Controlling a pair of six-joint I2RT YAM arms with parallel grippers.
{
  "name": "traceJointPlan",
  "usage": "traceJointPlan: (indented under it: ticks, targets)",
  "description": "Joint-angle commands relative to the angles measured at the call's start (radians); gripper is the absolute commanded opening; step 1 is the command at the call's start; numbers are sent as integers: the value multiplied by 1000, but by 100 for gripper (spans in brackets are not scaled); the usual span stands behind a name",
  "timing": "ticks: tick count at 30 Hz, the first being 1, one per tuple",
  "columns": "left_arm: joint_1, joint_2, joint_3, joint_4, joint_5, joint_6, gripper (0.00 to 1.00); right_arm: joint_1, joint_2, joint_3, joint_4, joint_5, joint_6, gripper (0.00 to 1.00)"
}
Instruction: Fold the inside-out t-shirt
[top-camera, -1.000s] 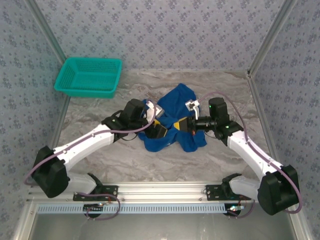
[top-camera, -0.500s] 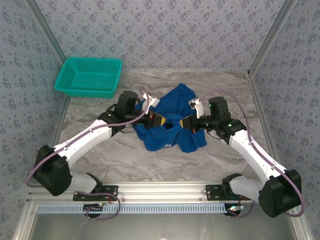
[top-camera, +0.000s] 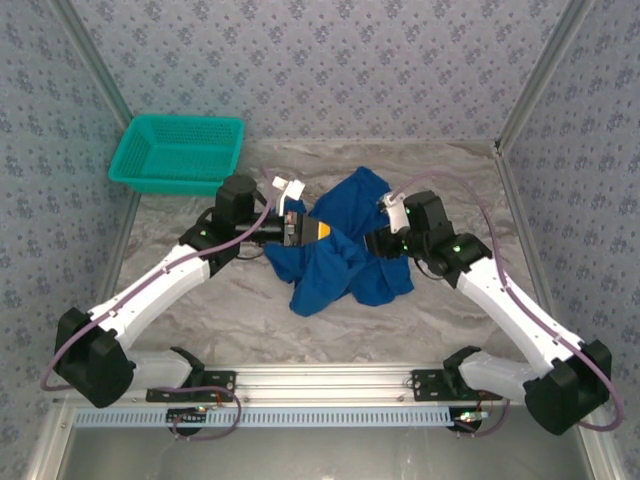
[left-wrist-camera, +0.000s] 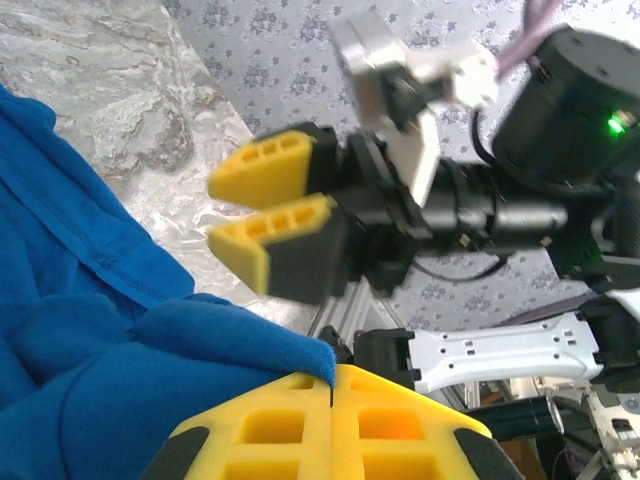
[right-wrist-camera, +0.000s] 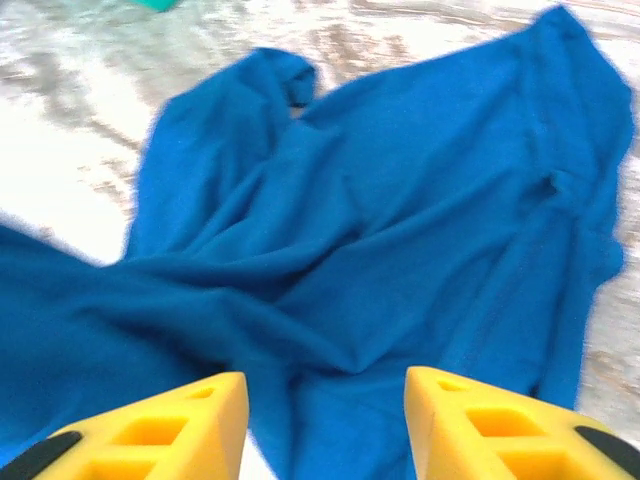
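Note:
The inside-out t-shirt lies crumpled in a royal-blue heap in the middle of the marble table. My left gripper is at the heap's left side. In the left wrist view it is shut on a raised fold of the t-shirt, with the fabric edge pinched between the yellow fingers. My right gripper is at the heap's right side, facing the left one. Its yellow fingers stand apart above the t-shirt with nothing between them. The left wrist view also shows the right gripper just beyond the pinched fold.
A teal mesh basket stands at the back left of the table. Patterned walls with metal posts close in the back and both sides. An aluminium rail with the arm bases runs along the near edge.
The left gripper shut on a fold of the t-shirt and drew it up and to the left. The right gripper opened, let go of the fabric and backed off slightly.

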Motion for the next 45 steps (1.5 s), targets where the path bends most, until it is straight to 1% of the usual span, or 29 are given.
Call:
traceJointPlan:
  ticks: [1,3,6,8,10,13,16,17,20,22,24,25,27,30,33,35,38,40,41,43,45]
  targets:
    - [4,-14,27,14,-9,-22,0,51,-103,-52,37,-172,-94,50]
    - [4,-11,24,3,-11,2,0,72,-136,-89,78,-206,-96,50]
    - [4,-3,24,1,-4,10,0,90,-139,-111,101,-200,-107,46]
    - [4,-3,24,0,1,10,0,102,-108,-106,104,-164,-107,46]
    - [4,-6,24,-1,1,14,0,115,-66,-93,102,-131,-108,49]
    - [3,-10,20,-8,0,23,0,132,-16,-86,158,-131,-92,52]
    - [4,-9,18,-13,4,26,0,139,37,-69,200,-110,-80,49]
    - [4,-11,18,-14,6,29,0,142,54,-63,210,-91,-77,46]
    - [4,-12,18,-29,1,48,0,143,80,-52,228,-66,-74,31]
    - [6,-13,22,-61,-14,76,0,136,69,-48,221,-58,-69,17]
    - [15,-17,19,-90,-42,102,0,103,35,-53,210,-120,-56,5]
    - [21,-19,14,-96,-54,111,0,80,14,-59,209,-168,-47,1]
    - [48,-23,-5,-95,-76,116,0,14,-52,-85,221,-319,-7,0]
    - [90,-9,-34,-70,-104,94,0,-93,-117,-141,332,-593,119,0]
    - [121,28,-35,-78,-164,79,0,-140,-125,-156,415,-758,214,0]
    - [140,55,-22,-103,-203,80,0,-150,-114,-137,402,-807,221,0]
    - [157,87,-5,-132,-265,90,0,-156,-84,-86,315,-855,171,0]
    - [160,108,11,-153,-298,97,1,-158,-62,-81,355,-893,200,0]
    - [159,120,24,-178,-326,104,5,-156,-50,-90,408,-899,239,0]
    - [158,128,48,-244,-406,126,27,-156,-23,-103,494,-888,298,0]
    - [155,95,34,-266,-474,146,41,-156,3,-100,512,-873,309,0]
